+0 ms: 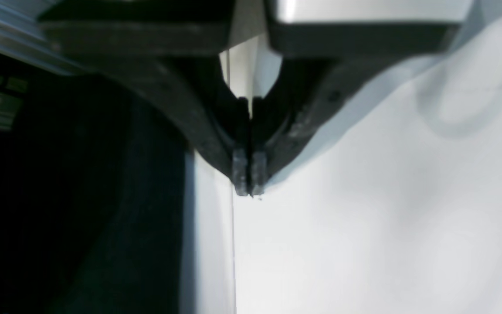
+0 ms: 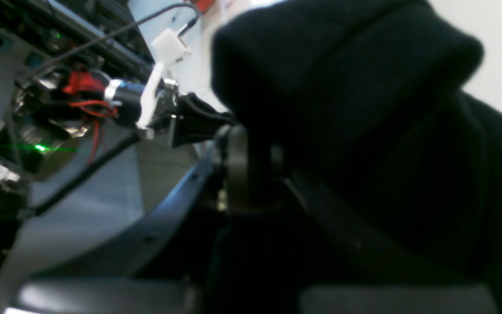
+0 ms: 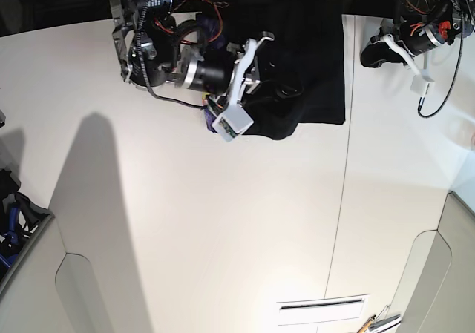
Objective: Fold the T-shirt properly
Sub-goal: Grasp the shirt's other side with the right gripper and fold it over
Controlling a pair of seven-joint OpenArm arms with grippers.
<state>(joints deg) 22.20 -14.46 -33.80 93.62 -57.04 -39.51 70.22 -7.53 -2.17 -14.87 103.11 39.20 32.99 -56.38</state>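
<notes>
The black T-shirt (image 3: 315,58) lies bunched at the far middle of the white table (image 3: 223,222); a bit of print shows at its left edge. My right gripper (image 3: 282,90) is shut on a fold of the T-shirt at its near left part. In the right wrist view the black cloth (image 2: 364,109) hangs between and behind the dark, blurred fingers (image 2: 237,170). My left gripper (image 3: 369,55) is shut and empty, just right of the shirt's edge. In the left wrist view its fingertips (image 1: 249,181) press together over bare table, with the shirt (image 1: 103,196) to the left.
A seam (image 3: 343,199) runs down the table right of centre. A white label strip (image 3: 323,309) lies at the near edge. Rounded cut-outs (image 3: 30,274) sit at both near corners. Cables and arm bases crowd the far edge (image 3: 434,14).
</notes>
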